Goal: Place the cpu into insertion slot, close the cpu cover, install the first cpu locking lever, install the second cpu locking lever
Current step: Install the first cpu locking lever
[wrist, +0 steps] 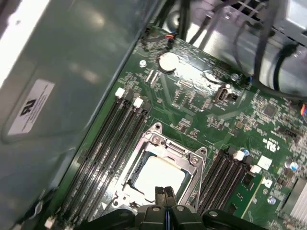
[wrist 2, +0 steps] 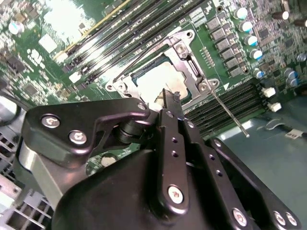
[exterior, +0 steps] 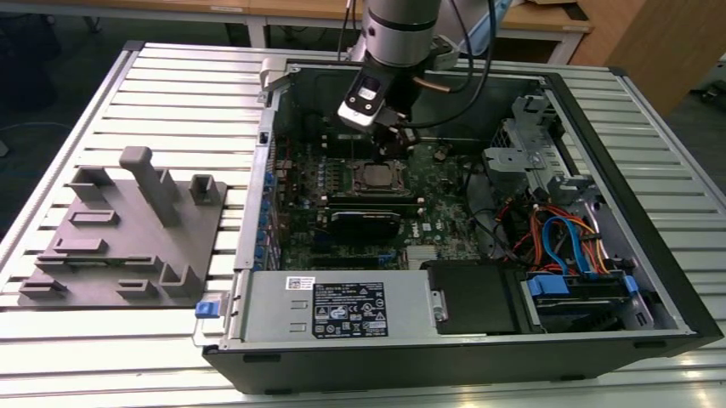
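Note:
The cpu [wrist 2: 160,79] lies flat in the insertion slot [wrist 2: 143,68], its pale metal top showing through the window of the cpu cover [wrist 2: 189,62]. The cover lies down around it. My gripper [wrist 2: 169,98] is shut with nothing between its fingers, and its tip hangs right at the socket's edge. A thin metal locking lever [wrist 2: 230,114] sticks out from one socket corner. In the first wrist view the gripper [wrist: 165,192] sits just over the cpu [wrist: 160,175] and the cover [wrist: 165,146]. In the exterior view the gripper [exterior: 392,144] hovers above the cpu [exterior: 378,177].
Long black memory slots [wrist: 115,148] flank the socket on both sides. The case's metal wall [wrist: 62,72] stands close by. A black module [exterior: 365,223], a power supply [exterior: 340,310] and loose cables [exterior: 567,242] fill the case. A grey fixture [exterior: 125,229] lies at the exterior view's left.

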{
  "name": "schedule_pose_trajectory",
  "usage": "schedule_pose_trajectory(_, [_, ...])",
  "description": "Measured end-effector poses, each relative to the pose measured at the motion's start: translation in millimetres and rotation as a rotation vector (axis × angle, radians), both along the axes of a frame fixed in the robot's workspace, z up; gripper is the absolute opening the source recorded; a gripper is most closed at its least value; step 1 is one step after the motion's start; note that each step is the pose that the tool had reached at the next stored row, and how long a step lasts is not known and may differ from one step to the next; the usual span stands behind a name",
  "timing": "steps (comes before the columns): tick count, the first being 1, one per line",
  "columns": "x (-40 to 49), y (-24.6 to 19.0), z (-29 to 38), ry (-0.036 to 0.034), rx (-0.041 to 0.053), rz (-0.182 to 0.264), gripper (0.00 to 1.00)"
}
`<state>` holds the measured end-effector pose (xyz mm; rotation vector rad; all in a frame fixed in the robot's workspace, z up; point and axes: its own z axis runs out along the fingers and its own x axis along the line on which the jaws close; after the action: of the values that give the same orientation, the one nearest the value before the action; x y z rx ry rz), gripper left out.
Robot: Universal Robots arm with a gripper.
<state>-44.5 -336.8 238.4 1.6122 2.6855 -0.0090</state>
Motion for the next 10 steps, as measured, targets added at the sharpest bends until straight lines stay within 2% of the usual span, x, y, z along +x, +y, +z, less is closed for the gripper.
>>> schedule_pose_trajectory(10, [0.0,0.0,-0.9,-0.0001,0.0000,0.181,0.10])
